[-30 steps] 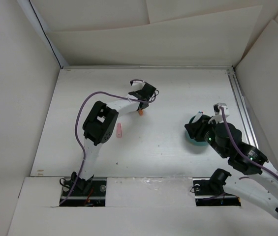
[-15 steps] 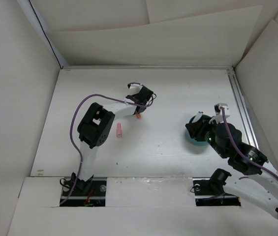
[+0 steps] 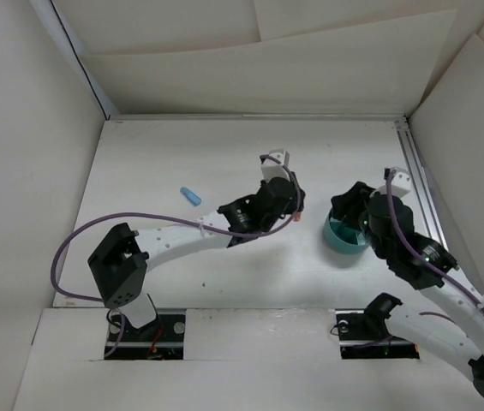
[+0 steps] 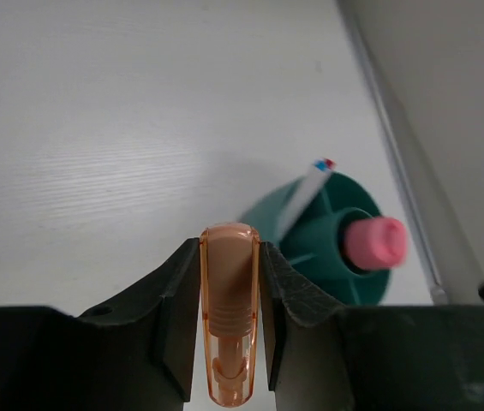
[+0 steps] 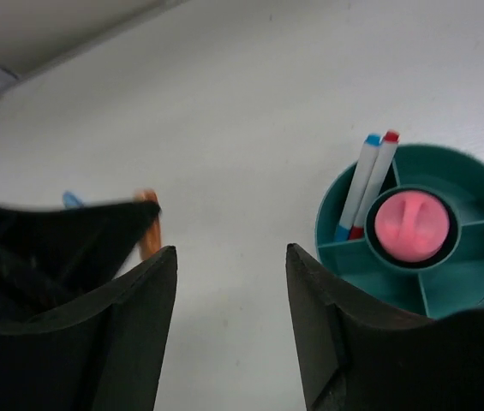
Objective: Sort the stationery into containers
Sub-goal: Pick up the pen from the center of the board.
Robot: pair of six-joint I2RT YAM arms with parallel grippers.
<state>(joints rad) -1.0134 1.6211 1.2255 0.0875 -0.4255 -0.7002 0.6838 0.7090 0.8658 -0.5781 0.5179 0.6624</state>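
My left gripper (image 3: 294,216) is shut on an orange eraser (image 4: 229,321), held upright between the fingers just left of the teal cup (image 3: 342,240). In the left wrist view the cup (image 4: 327,224) lies ahead on the right. A pink eraser (image 4: 375,241) sits in its centre well, and two white pens (image 4: 304,193) with red and blue caps stand in one outer compartment. My right gripper (image 5: 231,330) is open and empty above the table beside the cup (image 5: 447,282). A light blue eraser (image 3: 191,195) lies on the table at the left.
The right wrist view shows the pink eraser (image 5: 408,224), the pens (image 5: 363,184) and the orange eraser (image 5: 149,233) in the blurred left gripper. A metal rail (image 3: 421,193) runs along the table's right edge. White walls enclose the table.
My left arm has swung right from the far middle to beside the cup, carrying the orange eraser. The light blue eraser now shows. The pink eraser no longer shows on the table. The right gripper shifted slightly.
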